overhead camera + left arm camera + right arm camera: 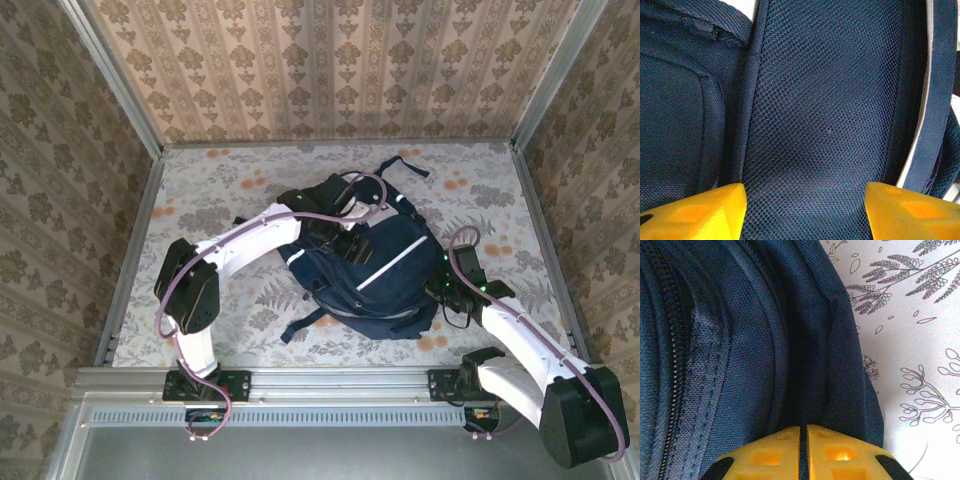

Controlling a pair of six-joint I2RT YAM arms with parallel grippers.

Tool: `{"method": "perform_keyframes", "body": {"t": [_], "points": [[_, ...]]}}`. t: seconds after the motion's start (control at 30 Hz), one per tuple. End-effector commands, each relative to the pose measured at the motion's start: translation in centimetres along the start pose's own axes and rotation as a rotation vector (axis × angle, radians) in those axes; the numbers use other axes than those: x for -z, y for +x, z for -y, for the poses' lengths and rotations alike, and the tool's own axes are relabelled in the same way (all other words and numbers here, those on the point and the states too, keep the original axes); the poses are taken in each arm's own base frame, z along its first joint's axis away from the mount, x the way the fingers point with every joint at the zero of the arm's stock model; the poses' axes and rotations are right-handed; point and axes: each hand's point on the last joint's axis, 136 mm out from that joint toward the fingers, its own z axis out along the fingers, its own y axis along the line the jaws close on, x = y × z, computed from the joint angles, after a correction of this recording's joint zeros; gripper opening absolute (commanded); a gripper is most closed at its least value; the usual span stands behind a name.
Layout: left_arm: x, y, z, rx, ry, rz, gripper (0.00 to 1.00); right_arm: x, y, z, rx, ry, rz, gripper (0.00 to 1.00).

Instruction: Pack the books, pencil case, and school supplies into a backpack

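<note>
Outstretched left gripper [805, 202] hovers open over mesh of the backpack [385, 275]; right gripper [802, 435], elbow bent, pinches its edge.

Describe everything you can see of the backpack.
The backpack is large, of navy fabric, with a white diagonal stripe, zips, mesh padding and dark straps trailing out. It lies flat on the floral table. The open left jaws hover over its mesh; the shut right jaws seem to pinch a fold at its right edge.
</note>
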Motion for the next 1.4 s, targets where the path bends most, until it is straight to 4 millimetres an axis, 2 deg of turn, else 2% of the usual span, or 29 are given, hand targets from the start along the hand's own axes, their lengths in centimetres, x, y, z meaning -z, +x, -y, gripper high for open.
{"method": "perform_keyframes", "body": {"t": [0.0,0.27,0.4,0.5,0.87,1.03,1.27,1.37], "points": [[-0.9,0.8,-0.8,0.026,-0.005,-0.033,0.65,-0.2,0.4,-1.2,0.021,-0.051,-0.037,0.16],[-0.8,0.8,-1.0,0.033,0.002,-0.030,0.66,-0.3,0.4,-1.4,0.029,-0.054,-0.042,0.16],[1.3,-0.5,-1.0,0.033,0.006,0.042,0.66,-0.4,0.6,-1.2,0.028,-0.050,-0.048,0.16],[2.0,-1.0,-1.1,0.042,0.018,0.058,0.66,-0.5,0.7,-1.1,0.025,-0.053,-0.048,0.16],[1.4,-0.7,-1.9,0.059,0.014,0.051,0.66,-0.6,0.8,-1.0,0.023,-0.056,-0.052,0.17],[-0.2,0.1,-1.2,0.065,0.058,0.008,0.66,-0.8,0.9,-1.0,0.021,-0.056,-0.055,0.17],[-3.1,2.1,2.1,0.032,0.132,-0.082,0.63,-0.6,0.6,-1.4,0.035,-0.065,-0.052,0.18],[-4.2,2.8,2.8,0.035,0.152,-0.114,0.62,-0.6,0.4,-1.9,0.048,-0.074,-0.051,0.18]]}}
